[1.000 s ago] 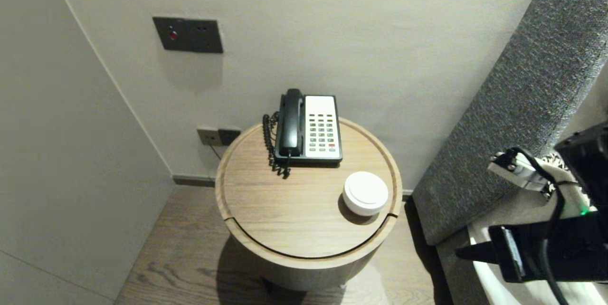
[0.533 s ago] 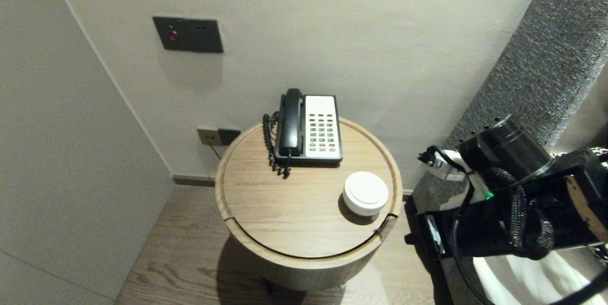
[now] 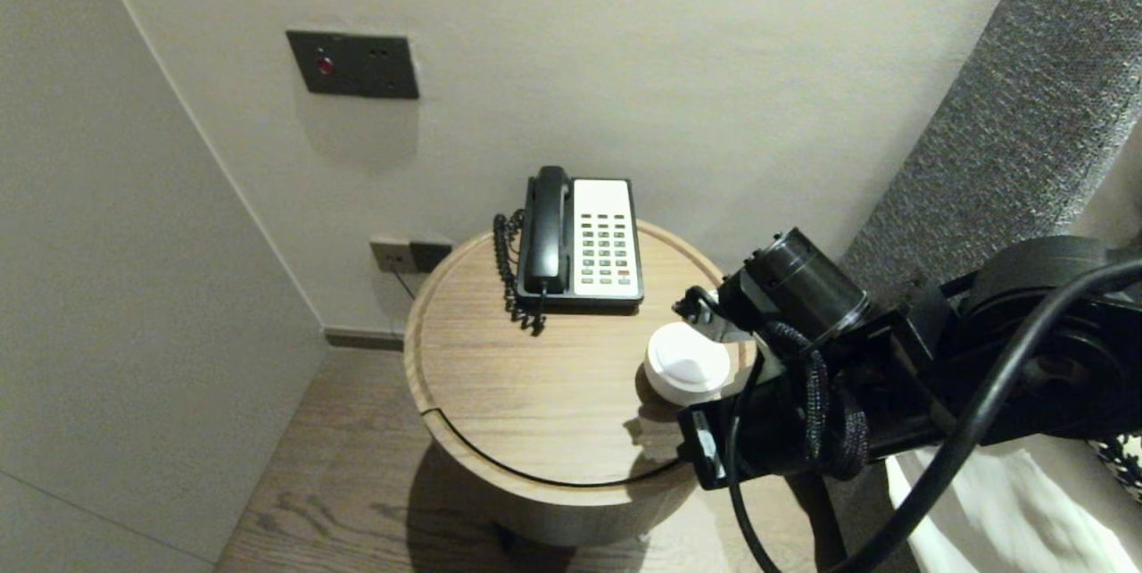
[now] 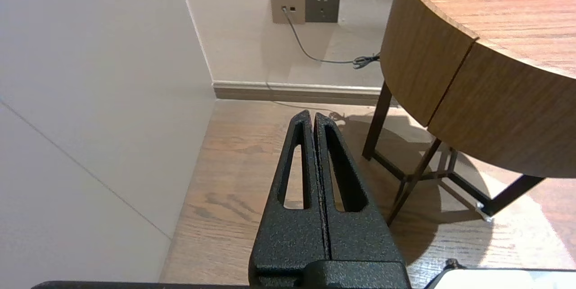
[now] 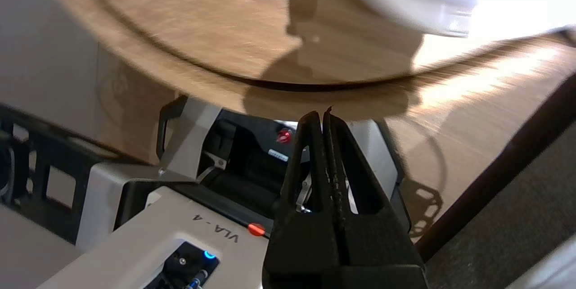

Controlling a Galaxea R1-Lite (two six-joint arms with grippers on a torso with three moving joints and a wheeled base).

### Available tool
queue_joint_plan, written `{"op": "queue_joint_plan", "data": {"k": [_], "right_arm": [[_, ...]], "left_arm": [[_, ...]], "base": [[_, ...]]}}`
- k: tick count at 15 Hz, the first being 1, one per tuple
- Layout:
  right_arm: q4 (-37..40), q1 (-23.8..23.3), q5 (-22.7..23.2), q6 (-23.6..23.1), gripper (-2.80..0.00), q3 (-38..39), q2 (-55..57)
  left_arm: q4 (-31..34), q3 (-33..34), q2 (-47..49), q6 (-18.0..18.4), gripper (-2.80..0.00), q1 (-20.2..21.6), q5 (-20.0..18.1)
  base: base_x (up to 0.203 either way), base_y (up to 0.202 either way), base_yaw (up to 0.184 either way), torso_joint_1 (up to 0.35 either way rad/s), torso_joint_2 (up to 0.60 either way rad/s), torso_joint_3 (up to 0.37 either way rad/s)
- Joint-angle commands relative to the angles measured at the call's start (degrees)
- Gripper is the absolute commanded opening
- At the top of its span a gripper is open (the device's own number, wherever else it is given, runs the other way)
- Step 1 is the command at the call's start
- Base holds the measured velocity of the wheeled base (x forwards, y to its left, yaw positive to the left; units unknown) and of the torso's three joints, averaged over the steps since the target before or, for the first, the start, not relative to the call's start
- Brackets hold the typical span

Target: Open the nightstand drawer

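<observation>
So far nothing is held: right end effector (image 5: pixel 325 115), pressed together, hangs near the tub (image 3: pixel 685 361); left end effector (image 4: pixel 313 117), likewise, sits below the bench (image 3: pixel 500 394)

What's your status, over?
Left pincer shut, low beside round wooden table. Right pincer shut, at its near edge. White round lidded container on top, not gripped. Black-and-white desk telephone behind.

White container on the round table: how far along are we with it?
Done: nothing that shows; the white container sits untouched on the table near the phone. In hand: the right gripper, shut and empty, is at the table's rim, short of the container. Left: any contact with it. The left gripper is parked, shut, beside the table.
</observation>
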Motion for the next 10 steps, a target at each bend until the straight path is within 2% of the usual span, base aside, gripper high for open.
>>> {"op": "queue_joint_plan", "data": {"k": [1,10], "right_arm": [[0.13,1.60,-0.08,0.08,-2.80,-1.43,3.08],[0.21,1.09,-0.18,0.23,-2.80,-1.88,4.92]], "left_arm": [[0.02,0.00,0.00,-0.02,-2.80,0.01,-0.02],[0.02,0.00,0.00,0.00,-2.80,0.09,-0.02]], "base": [[0.000,0.000,0.000,0.000,0.00,0.000],[0.000,0.000,0.000,0.000,0.00,0.000]]}}
